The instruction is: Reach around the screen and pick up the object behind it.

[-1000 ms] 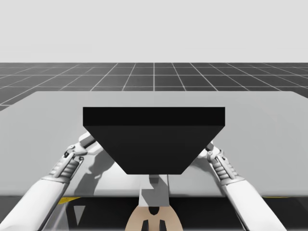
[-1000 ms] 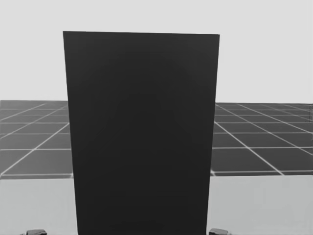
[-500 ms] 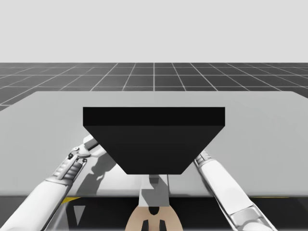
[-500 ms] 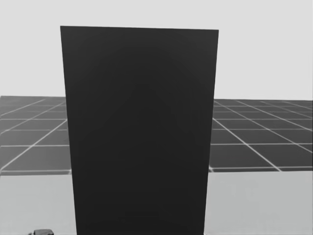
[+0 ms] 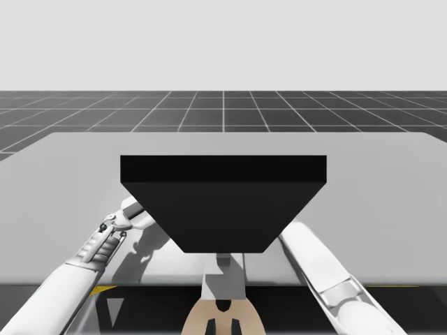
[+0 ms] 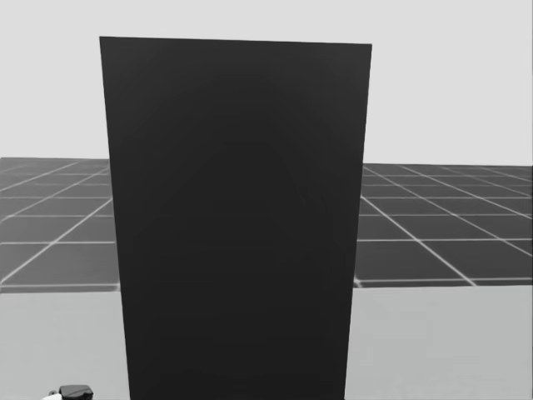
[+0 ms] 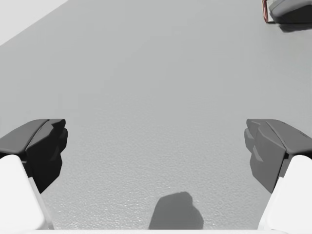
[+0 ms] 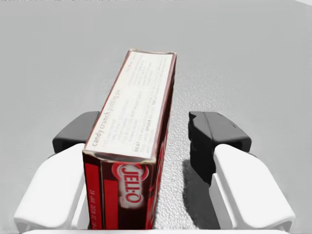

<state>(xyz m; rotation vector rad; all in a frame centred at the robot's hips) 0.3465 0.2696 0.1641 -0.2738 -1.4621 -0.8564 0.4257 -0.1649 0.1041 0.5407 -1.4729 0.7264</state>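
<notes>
**Figure.** The black screen (image 5: pixel 223 202) stands upright on the surface (image 5: pixel 377 181) and blocks the head's line of sight, so the left arm (image 5: pixel 91 251) and right arm (image 5: pixel 314 262) each pass along one of its flanks. The task's thing, a long red box (image 8: pixel 141 97) with a pale printed top, rests on a narrow side, presumably behind the screen. It lies lengthwise between the fingers of the right pincer (image 8: pixel 146 130). That pincer is spread wider than the box: a shadowed gap separates one finger (image 8: pixel 214 131) from the box wall, so nothing is gripped yet. The left pincer (image 7: pixel 156 141) is wide apart above the surface and holds nothing. The box is closed, contents unknown
</notes>
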